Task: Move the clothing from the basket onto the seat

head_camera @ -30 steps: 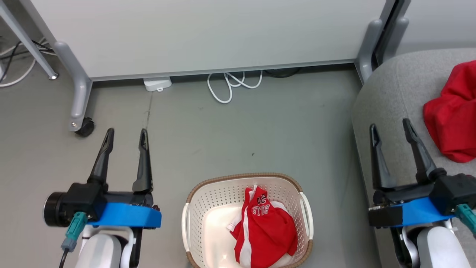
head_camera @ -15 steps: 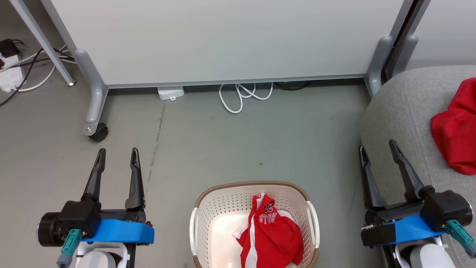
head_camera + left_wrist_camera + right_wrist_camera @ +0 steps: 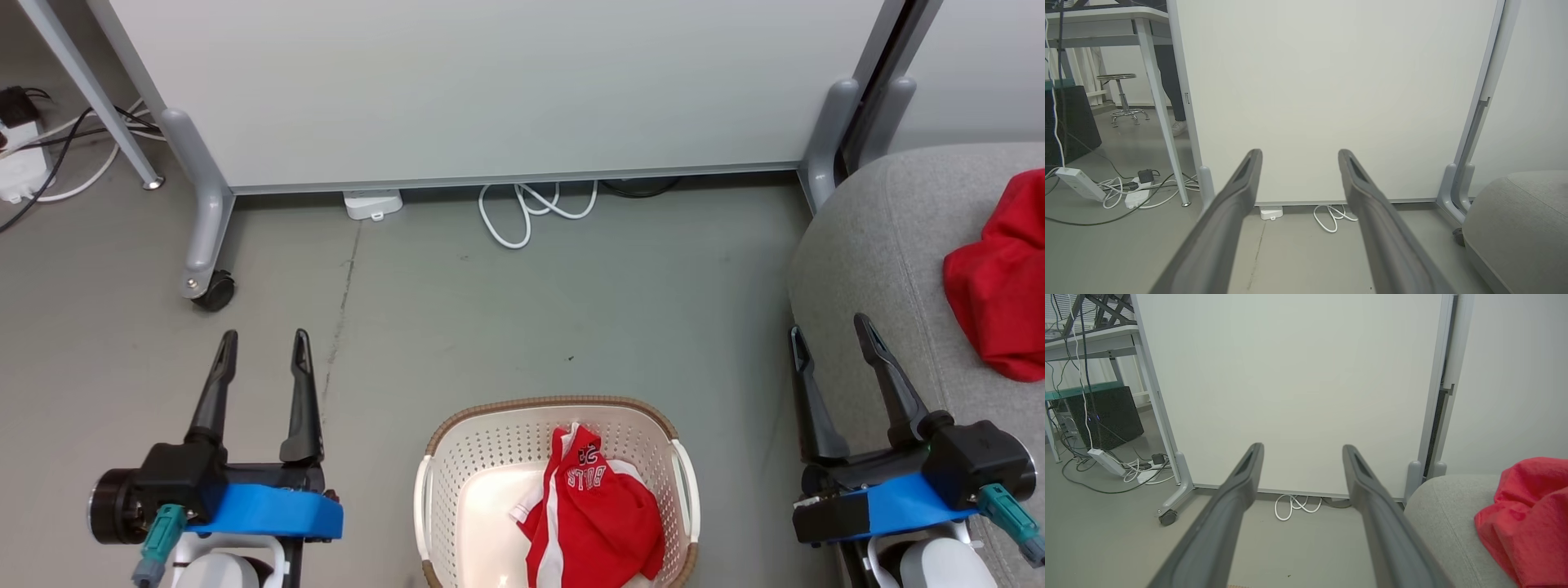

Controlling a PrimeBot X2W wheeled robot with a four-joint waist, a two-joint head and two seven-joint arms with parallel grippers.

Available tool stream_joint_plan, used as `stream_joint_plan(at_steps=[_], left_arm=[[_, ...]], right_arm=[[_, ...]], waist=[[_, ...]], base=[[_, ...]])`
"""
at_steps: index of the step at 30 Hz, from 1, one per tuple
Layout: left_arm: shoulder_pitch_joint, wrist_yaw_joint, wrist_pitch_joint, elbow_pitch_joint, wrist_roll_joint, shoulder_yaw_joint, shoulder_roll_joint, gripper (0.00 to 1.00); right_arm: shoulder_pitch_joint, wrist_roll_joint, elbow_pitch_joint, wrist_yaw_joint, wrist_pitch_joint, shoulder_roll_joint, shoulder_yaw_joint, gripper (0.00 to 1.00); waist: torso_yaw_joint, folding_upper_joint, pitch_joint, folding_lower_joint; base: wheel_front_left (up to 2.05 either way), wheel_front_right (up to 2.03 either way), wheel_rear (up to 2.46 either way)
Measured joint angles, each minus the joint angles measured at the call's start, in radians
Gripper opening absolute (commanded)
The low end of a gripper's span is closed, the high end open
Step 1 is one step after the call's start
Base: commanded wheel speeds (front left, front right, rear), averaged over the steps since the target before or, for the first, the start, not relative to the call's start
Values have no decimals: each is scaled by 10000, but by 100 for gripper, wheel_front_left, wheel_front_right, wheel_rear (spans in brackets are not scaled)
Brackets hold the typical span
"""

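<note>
Head view: we see left gripper (image 3: 266, 335) and right gripper (image 3: 829, 325) both spread wide, empty; striped garment (image 3: 592, 514) in basket (image 3: 482, 445), plain red garment (image 3: 1000, 286) on seat (image 3: 882, 245).

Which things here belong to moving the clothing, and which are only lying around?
Job: striped red garment in the basket; plain red garment on the grey seat.
Lying about: white cable loop, power strip with cords, partition caster.
</note>
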Motion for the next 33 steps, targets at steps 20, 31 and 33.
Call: stream_joint_plan(at_steps=[20, 31, 33], left_arm=[[-3455, -151, 0, 3496, -1661, -4443, 1043, 100], [-5771, -153, 2, 5967, -3478, -7881, 1718, 100], [-6241, -153, 144, 6631, -4130, -8713, 1755, 100]], right_arm=[[-1571, -428, -709, -2, 0, 6, -192, 100], [-2499, -451, -1175, -2, 0, 4, -2, 100], [-2762, -474, -1315, 0, 0, 4, 84, 100]], waist=[[-1075, 0, 1917, 1], [-1918, 0, 3856, 2], [-2104, 0, 4374, 3]], base=[[0, 0, 0], [0, 0, 0], [0, 0, 0]])
